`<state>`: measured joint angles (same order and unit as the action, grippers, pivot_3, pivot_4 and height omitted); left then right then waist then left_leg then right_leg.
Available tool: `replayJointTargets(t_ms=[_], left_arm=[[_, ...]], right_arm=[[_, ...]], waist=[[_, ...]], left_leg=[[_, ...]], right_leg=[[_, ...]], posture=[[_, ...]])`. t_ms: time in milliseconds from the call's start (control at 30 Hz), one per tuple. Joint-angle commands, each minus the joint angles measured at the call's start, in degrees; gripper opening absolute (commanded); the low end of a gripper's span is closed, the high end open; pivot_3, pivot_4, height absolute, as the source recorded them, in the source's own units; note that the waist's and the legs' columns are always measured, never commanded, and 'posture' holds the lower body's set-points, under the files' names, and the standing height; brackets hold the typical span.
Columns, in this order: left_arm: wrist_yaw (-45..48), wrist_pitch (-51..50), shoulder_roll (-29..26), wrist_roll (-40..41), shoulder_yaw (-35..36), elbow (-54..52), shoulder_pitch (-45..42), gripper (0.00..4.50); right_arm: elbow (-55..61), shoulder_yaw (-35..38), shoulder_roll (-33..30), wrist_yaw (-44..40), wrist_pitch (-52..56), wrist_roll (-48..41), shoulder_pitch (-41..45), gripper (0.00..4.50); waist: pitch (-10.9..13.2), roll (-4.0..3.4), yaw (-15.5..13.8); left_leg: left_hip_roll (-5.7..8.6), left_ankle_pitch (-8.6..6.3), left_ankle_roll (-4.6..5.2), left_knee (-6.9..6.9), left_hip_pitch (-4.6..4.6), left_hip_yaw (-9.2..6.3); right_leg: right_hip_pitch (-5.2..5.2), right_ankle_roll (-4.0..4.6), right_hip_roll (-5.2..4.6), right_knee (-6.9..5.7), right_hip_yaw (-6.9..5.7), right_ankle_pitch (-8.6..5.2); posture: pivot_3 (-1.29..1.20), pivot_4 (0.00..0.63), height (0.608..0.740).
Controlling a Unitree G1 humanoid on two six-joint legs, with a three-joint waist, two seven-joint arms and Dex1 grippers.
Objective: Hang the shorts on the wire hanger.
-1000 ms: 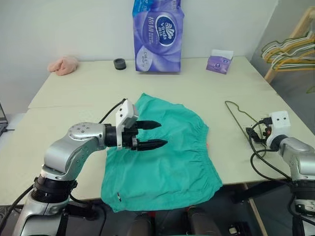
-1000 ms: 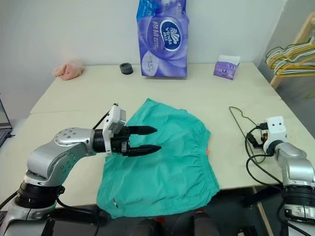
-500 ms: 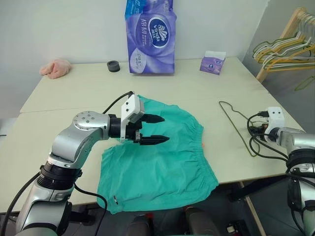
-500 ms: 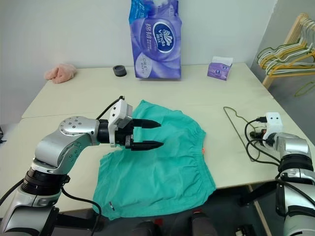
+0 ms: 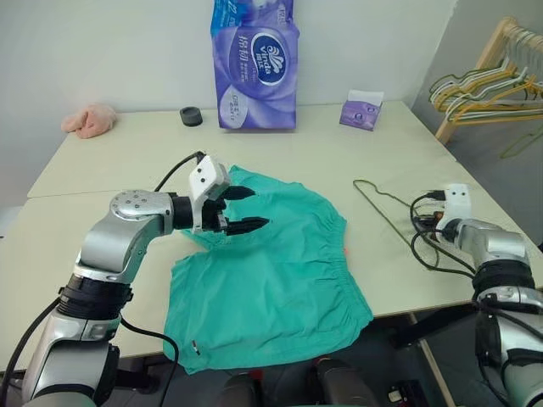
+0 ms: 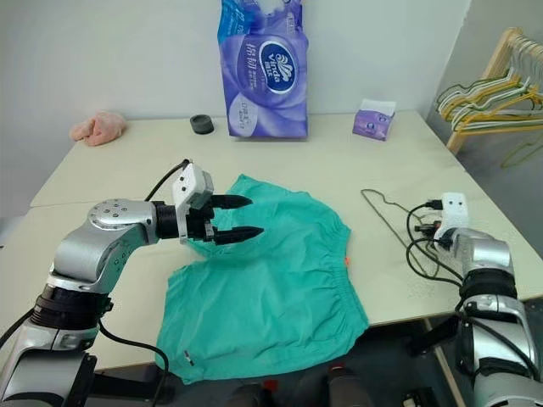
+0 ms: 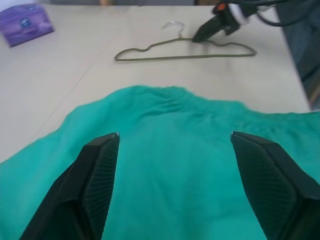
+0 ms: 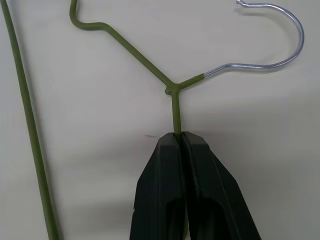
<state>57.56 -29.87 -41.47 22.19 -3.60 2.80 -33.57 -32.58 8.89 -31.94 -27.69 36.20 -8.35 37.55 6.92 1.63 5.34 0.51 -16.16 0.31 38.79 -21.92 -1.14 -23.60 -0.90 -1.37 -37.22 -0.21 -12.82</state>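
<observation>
Shorts (image 5: 270, 275) lie spread flat on the pale table (image 5: 110, 161), teal-green, gathered waistband toward the table's right side, lower hem reaching the near edge. Wire hanger (image 5: 386, 216) lies flat to the right of the shorts, apart from them, hook pointing toward the right arm.

Right gripper (image 8: 181, 137) has its fingers pinched together on the hanger's olive wire, on the shoulder arm just below the junction where the bare metal hook begins. Grip looks thin, the wire sits right at the fingertips.

Left gripper (image 5: 248, 209) hovers above the upper left part of the shorts with its fingers spread wide, holding nothing.

Step in hand, as I judge it: lifting the hanger. Best done slowly and kept level, since a wire pinched near the tips may swivel or slip. Bring it over toward the shorts without dragging the far shoulder across the table. Left gripper should then come down on the waistband edge, not the flat middle of the cloth
</observation>
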Motion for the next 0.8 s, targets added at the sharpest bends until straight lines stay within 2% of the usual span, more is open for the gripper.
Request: replayJointTargets(t_ms=[33,267,500,800], left_arm=[[-1.6,2.3,-0.8,-0.7,4.7,5.4,-4.2,4.49],[-0.2,0.2,-0.6,0.0,7.4,16.8,-9.1,4.49],[10.1,-7.0,-3.0,4.2,5.2,11.6,-7.7,4.49],[15.7,-10.7,-4.1,3.8,1.4,6.8,-4.1,4.49]], right_arm=[[14.7,-3.1,-2.0,-3.4,-5.9,1.0,-0.9,0.00],[28.7,-9.9,-3.4,-9.3,-17.0,3.7,-1.5,0.00],[34.8,-16.6,-5.4,-14.6,-27.5,8.5,-1.2,0.00],[35.5,-21.5,-4.3,-17.5,-38.1,13.3,2.2,0.00]], waist=[[0.1,-0.13,-0.2],[0.1,-0.14,-0.2],[0.1,-0.14,-0.2],[0.1,-0.15,0.1]], left_leg=[[0.01,0.00,0.00,0.00,-0.03,0.04],[0.05,0.00,0.00,0.02,-0.09,-0.07],[0.08,0.01,-0.01,0.05,-0.17,-0.22],[0.08,0.01,-0.02,0.05,-0.15,-0.26]], right_leg=[[-0.06,0.00,-0.01,-0.03,0.03,0.00],[-0.10,-0.02,-0.07,-0.09,-0.21,0.01],[-0.10,-0.01,-0.11,-0.09,-0.30,0.00],[-0.09,0.01,-0.10,-0.10,-0.32,-0.01]], posture=[[-0.14,0.082,0.740],[-0.14,0.080,0.740],[-0.14,0.082,0.740],[-0.15,0.085,0.740]])
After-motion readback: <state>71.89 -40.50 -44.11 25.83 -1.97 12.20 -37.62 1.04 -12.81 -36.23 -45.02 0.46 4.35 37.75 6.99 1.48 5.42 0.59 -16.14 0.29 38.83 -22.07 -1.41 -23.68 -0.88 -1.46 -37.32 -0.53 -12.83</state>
